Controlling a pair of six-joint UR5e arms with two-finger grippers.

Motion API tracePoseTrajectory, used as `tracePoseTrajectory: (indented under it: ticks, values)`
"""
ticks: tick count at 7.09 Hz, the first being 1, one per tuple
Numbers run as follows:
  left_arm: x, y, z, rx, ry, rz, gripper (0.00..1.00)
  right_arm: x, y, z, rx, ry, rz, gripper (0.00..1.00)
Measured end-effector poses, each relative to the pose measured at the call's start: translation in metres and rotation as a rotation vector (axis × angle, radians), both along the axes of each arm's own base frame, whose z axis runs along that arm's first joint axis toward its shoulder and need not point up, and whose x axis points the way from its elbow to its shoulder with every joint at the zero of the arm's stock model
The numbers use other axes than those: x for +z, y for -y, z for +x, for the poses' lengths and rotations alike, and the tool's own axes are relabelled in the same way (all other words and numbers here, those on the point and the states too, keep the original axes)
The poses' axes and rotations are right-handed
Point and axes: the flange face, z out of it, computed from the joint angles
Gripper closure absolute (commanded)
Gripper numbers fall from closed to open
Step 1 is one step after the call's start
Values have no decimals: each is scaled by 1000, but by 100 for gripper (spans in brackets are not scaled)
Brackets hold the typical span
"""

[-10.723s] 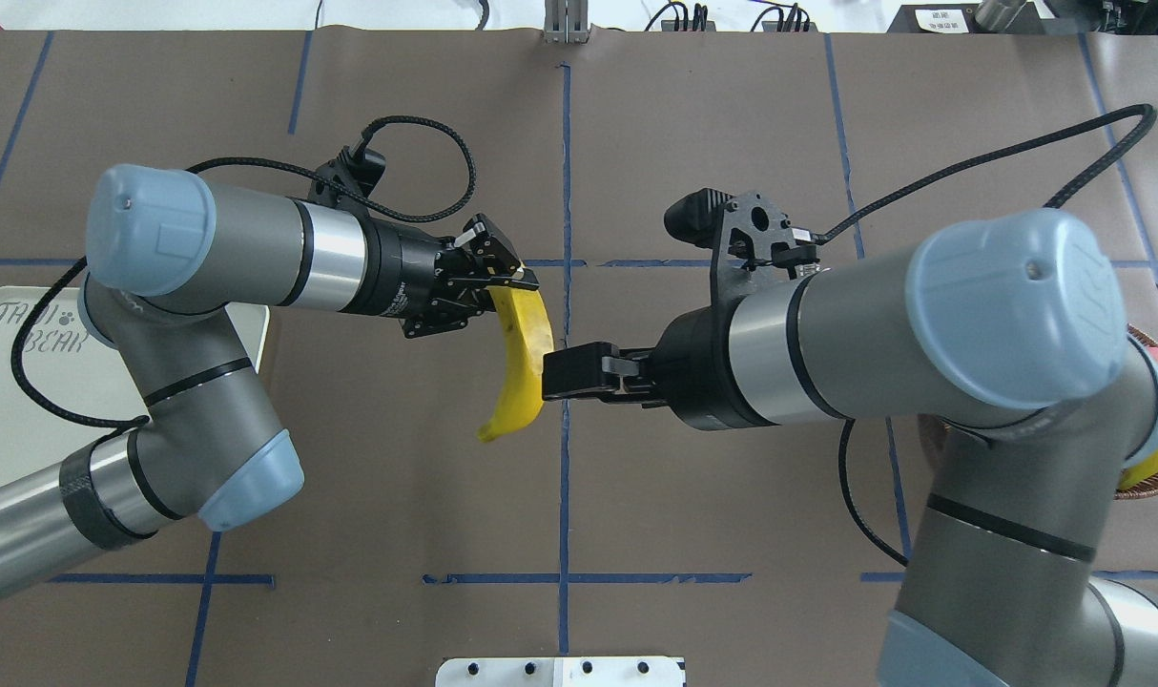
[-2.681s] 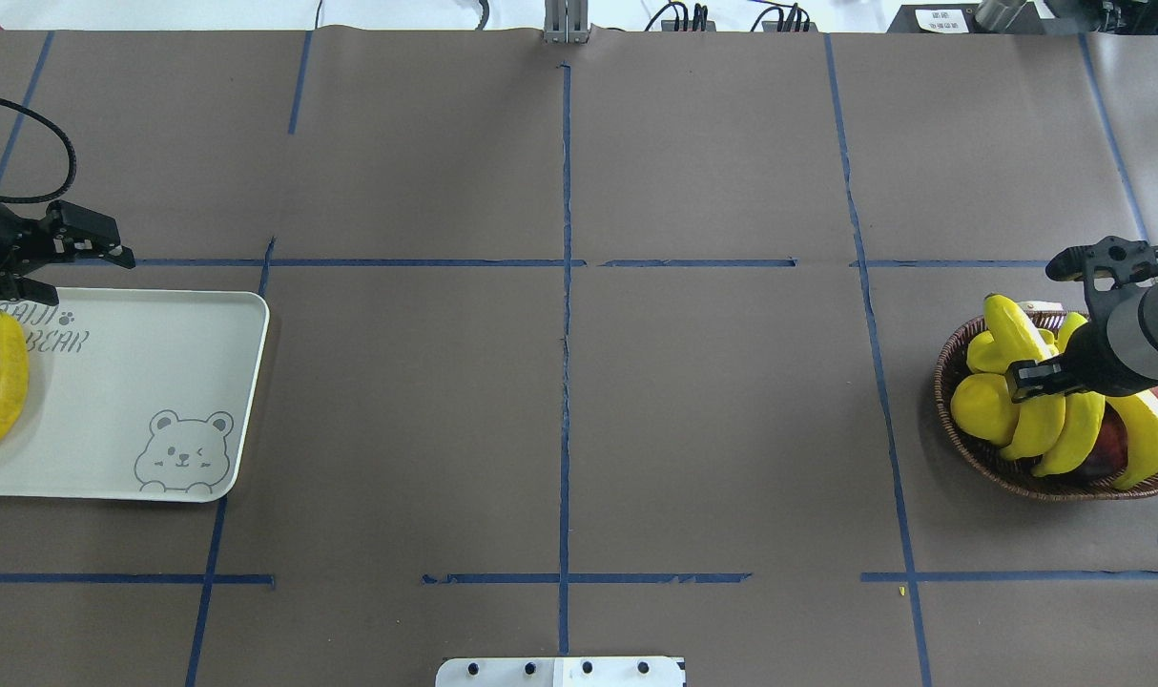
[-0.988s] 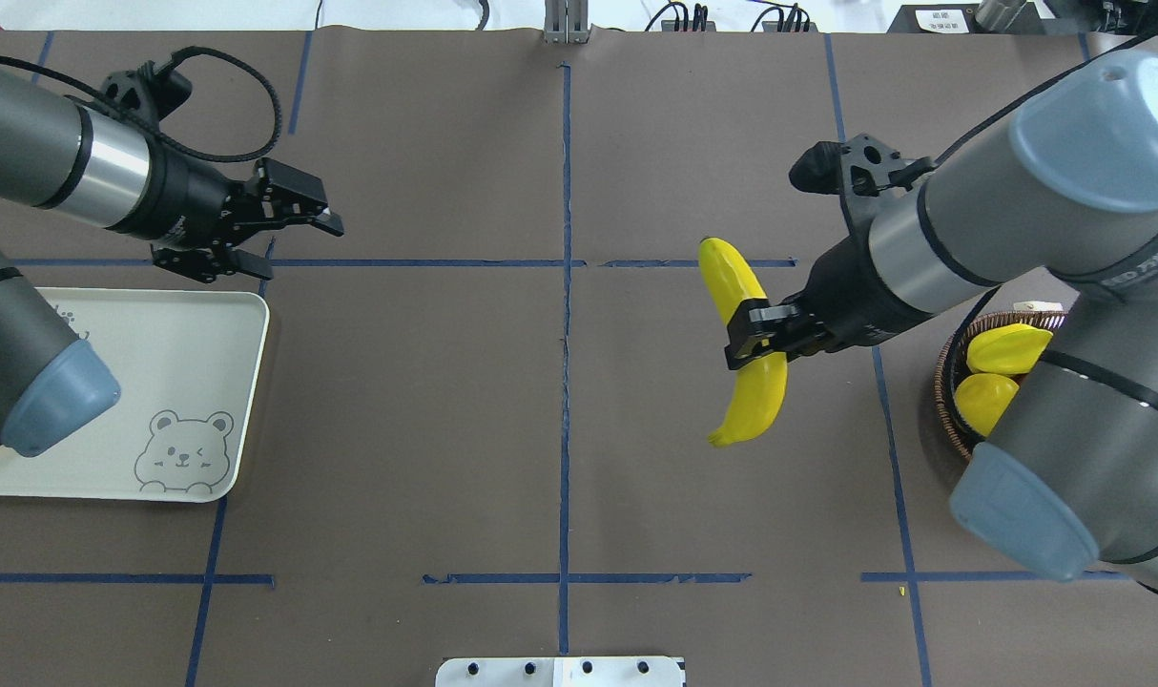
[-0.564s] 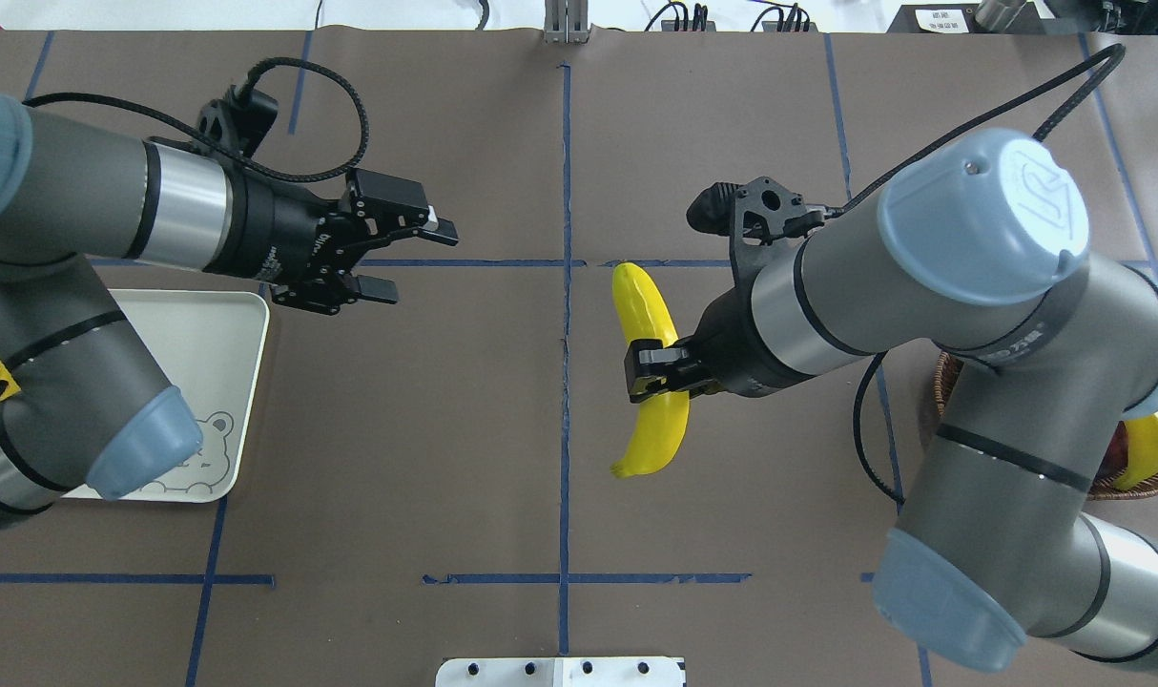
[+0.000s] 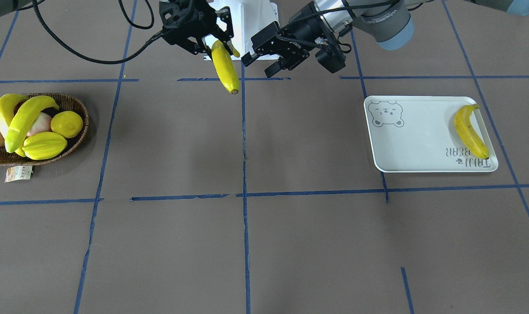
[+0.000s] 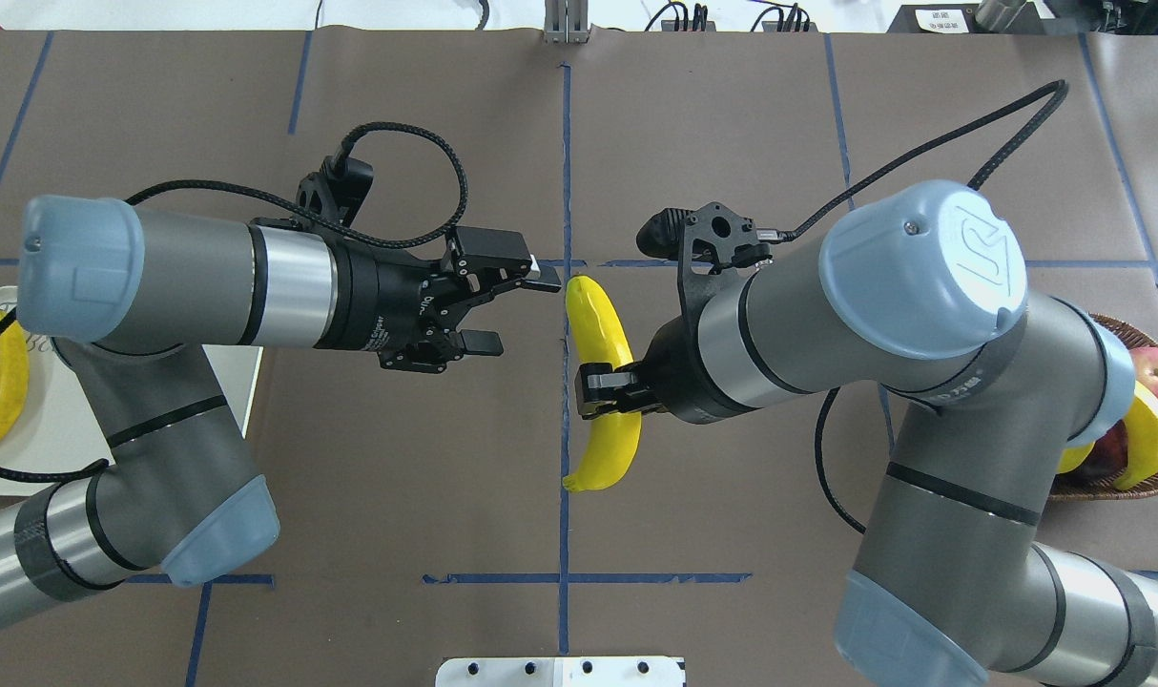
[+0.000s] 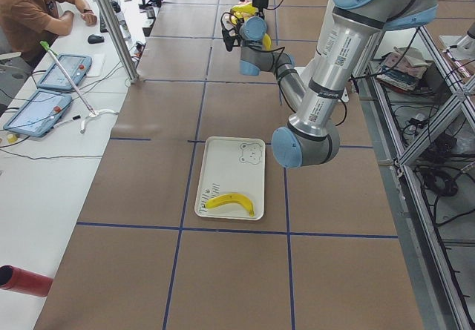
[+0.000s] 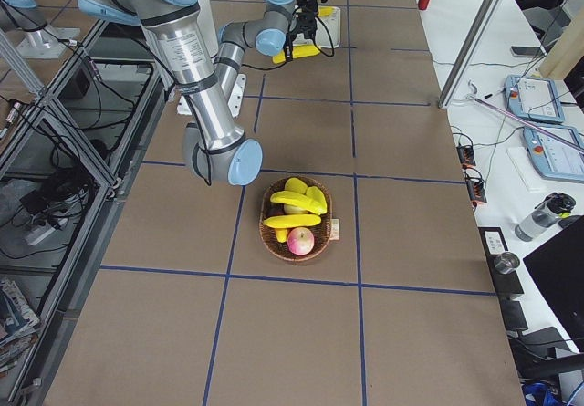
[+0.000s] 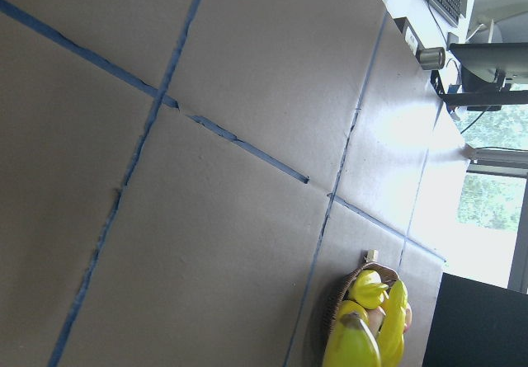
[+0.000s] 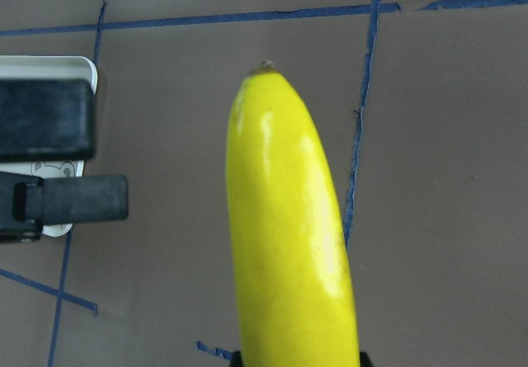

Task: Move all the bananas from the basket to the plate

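Our right pincer (image 6: 606,391) grips the banana (image 6: 593,320) mid-body, left pincer (image 6: 515,310) gapes wide just beside it — we'd close left on the free end nearest it before right lets go.

light: bright, even, from overhead | shadows: soft and short beside the basket (image 5: 85,131) and the plate (image 5: 421,139) | glare: white sheen along the banana (image 10: 322,243), window (image 9: 495,210) blown out in left wrist view, table paper (image 9: 412,144) near it washed pale | focus: exterior views sharp, banana close-up slightly soft
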Motion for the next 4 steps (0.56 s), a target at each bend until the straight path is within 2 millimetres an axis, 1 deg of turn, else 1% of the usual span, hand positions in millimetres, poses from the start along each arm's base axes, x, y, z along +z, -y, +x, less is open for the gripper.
tracePoseTrajectory:
  ticks: [1, 4]
  values:
    - [-3, -5, 6, 10, -5, -3, 2, -1, -2, -4, 1, 15, -1, 98]
    - [-4, -11, 28, 23, 1, -13, 4, -7, -10, -11, -7, 34, 4, 98]
